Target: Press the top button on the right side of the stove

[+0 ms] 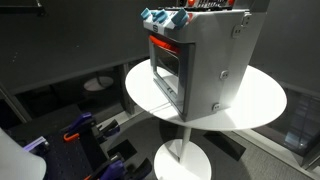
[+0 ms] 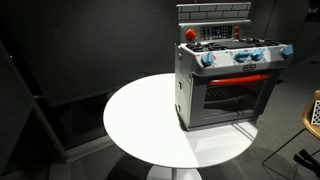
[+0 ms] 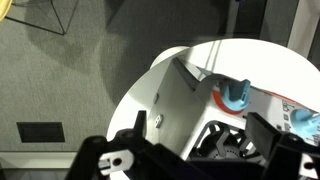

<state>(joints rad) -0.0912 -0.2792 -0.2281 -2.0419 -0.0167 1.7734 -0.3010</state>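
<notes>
The stove is a small grey toy oven with a red door handle and blue knobs, standing on a round white table; it also shows in an exterior view. Its plain grey side panel carries the top button, with a lower stud beneath it. In the wrist view my gripper is open and empty, hovering above the stove's top corner. Small grey studs show on the panel there; I cannot tell which is higher. The gripper is out of both exterior views.
A blue knob and a black burner lie under the jaws. The table edge drops to a dark floor. Purple and black clutter lies on a black bench. A second lower disc is the table's base.
</notes>
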